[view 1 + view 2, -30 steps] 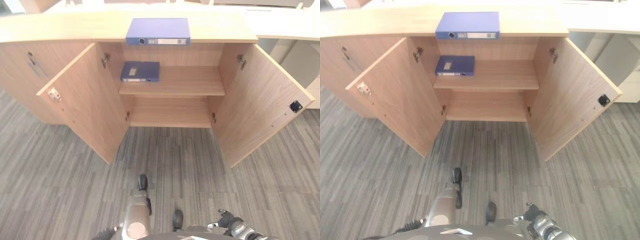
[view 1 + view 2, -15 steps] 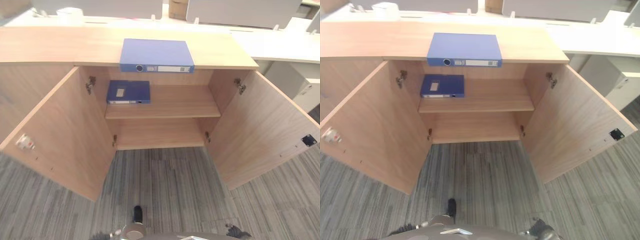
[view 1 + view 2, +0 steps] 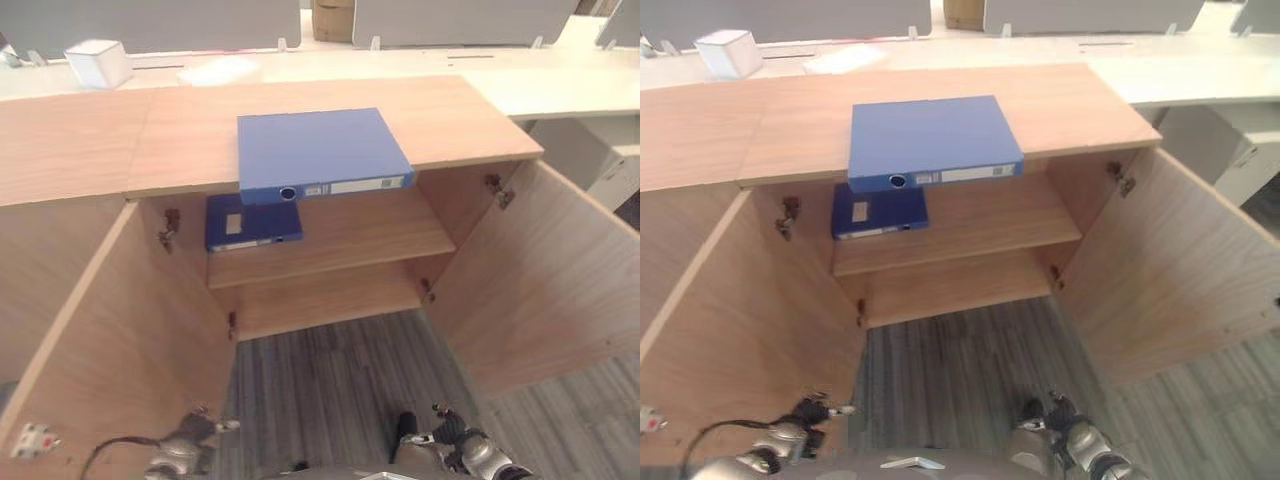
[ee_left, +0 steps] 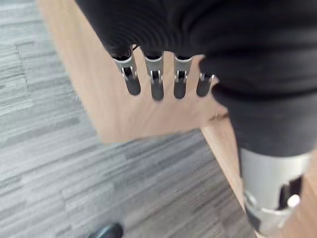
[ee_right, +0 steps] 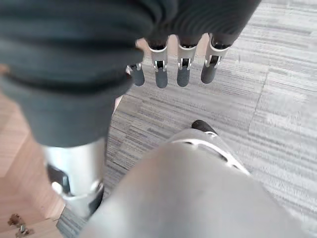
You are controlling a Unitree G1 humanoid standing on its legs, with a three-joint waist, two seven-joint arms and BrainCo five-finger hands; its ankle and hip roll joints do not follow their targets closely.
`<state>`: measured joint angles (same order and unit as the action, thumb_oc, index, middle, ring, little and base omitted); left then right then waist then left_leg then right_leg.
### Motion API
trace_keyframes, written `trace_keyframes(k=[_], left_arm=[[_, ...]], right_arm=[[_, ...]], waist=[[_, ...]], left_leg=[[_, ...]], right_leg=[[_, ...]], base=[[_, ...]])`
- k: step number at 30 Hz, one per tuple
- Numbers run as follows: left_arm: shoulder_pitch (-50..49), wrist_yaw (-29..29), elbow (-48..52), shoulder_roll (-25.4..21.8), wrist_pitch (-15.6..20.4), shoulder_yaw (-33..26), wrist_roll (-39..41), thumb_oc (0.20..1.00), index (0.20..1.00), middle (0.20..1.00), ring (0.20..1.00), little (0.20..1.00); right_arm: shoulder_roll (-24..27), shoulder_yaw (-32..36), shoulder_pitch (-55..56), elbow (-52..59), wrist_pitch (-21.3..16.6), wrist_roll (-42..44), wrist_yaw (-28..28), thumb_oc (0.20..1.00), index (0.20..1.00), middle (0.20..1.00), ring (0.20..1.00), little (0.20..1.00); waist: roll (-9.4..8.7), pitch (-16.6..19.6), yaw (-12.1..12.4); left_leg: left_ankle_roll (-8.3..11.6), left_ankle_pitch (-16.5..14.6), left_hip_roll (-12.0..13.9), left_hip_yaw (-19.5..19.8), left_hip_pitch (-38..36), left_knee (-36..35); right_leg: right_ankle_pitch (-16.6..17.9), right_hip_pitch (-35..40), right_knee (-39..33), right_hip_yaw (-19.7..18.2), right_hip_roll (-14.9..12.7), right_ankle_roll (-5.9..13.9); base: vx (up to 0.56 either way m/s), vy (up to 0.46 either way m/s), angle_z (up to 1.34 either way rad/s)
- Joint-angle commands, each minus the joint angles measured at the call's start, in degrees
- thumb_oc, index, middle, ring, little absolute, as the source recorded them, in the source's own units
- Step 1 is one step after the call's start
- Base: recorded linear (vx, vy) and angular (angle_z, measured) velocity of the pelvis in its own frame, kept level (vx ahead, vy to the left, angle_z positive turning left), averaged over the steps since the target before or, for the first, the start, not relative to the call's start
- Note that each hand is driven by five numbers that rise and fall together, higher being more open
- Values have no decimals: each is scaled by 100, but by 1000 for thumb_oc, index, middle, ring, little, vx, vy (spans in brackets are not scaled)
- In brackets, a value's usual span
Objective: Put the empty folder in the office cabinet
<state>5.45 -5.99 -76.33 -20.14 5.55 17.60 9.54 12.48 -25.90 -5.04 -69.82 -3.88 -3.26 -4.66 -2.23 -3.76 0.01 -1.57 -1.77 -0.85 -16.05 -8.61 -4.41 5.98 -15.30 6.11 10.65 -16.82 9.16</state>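
Camera moved closer | folder point(image 3: 318, 152) atop cabinet point(image 3: 90, 140); left hand point(image 4: 158, 79), right hand point(image 5: 178, 69) relaxed, far below

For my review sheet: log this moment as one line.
folder flat on cabinet top | second folder on upper shelf | both doors open | left hand open, empty | right hand open, empty

— Items on the white desk point(image 3: 520, 88)?
— One white box point(image 3: 97, 62), far left end. One flat white item point(image 3: 222, 70) beside it, kind unclear.
— Behind the desk?
— Grey partition panels point(image 3: 150, 20) along its far edge; one brown carton point(image 3: 325, 18) between them.
— Flooring?
— Grey striped carpet point(image 3: 330, 385).
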Motion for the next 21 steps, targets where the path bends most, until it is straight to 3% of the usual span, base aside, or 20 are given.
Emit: trace_keyframes(k=[1,2,6,11,19,21], left_arm=[[-132,194,81,195,189,-157,-357,1000,1000,1000,1000,1000],[-147,209,154,210,207,-160,-332,1000,1000,1000,1000,1000],[-189,355,271,192,296,-276,-350,1000,1000,1000,1000,1000],[-280,670,787,263,415,-251,-628,1000,1000,1000,1000,1000],[-535,807,1670,90,455,-307,-975,1000,1000,1000,1000,1000],[-1066,913,2931,-301,443,-600,-1502,1000,1000,1000,1000,1000]], right_arm=[[288,62,-160,32,-8,-78,101,1000,1000,1000,1000,1000],[321,45,-163,30,-10,-160,116,1000,1000,1000,1000,1000],[354,52,-57,-43,-26,-208,116,1000,1000,1000,1000,1000],[483,238,191,-120,-87,-156,242,1000,1000,1000,1000,1000],[584,354,244,48,-131,-209,330,1000,1000,1000,1000,1000],[710,484,351,214,-125,-341,301,1000,1000,1000,1000,1000]], waist=[[17,-201,107],[-7,-189,113],[-80,-83,207],[126,124,183],[242,161,180],[343,218,217]], left_leg=[[496,318,759,358,847,298],[536,312,786,359,825,297],[757,443,987,464,872,262],[898,651,1209,688,841,-14],[935,705,1257,739,840,-59],[947,673,1258,745,788,-59]], right_leg=[[401,1231,-415,-7,-188,273],[471,1239,-524,7,-189,308],[192,1526,-1020,-28,125,298],[-149,1789,-1111,73,472,136],[-261,1876,-1111,79,534,90],[-309,1940,-1111,103,508,99]], base=[[94,-176,12],[97,-205,19],[30,-178,18],[29,-84,-7],[1,-7,-1],[0,0,0]])
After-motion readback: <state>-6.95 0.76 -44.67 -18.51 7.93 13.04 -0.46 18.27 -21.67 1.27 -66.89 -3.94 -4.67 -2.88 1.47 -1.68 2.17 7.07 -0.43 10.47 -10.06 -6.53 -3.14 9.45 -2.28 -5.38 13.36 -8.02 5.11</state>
